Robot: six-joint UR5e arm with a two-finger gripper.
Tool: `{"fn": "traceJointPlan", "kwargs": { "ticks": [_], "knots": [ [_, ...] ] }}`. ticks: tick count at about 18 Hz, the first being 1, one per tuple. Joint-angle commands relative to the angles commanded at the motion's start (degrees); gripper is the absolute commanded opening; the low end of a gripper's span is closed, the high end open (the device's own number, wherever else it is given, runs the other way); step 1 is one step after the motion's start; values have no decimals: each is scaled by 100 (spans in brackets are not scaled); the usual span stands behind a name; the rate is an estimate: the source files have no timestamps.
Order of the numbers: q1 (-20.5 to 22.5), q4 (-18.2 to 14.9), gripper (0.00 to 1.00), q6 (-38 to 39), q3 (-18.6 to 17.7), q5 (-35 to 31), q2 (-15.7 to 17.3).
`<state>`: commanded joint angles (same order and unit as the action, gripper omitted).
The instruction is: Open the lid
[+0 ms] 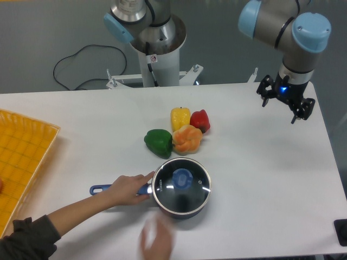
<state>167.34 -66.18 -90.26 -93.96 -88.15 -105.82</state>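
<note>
Blurred hand (156,238), round glass lid (181,184) on saucepan (162,203), glossy peppers (179,132)

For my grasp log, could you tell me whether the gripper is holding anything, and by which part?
Nothing is held: the gripper hangs open and empty, well away from the lid.

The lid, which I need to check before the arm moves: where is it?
The lid sits on the saucepan near the table's front edge, just below the orange pepper.
</note>
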Motion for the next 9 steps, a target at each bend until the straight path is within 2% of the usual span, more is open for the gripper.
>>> {"fn": "traceJointPlan", "kwargs": {
  "ticks": [9],
  "knots": [
    [-35,-18,100,9,-9,0,17]
  ]
}}
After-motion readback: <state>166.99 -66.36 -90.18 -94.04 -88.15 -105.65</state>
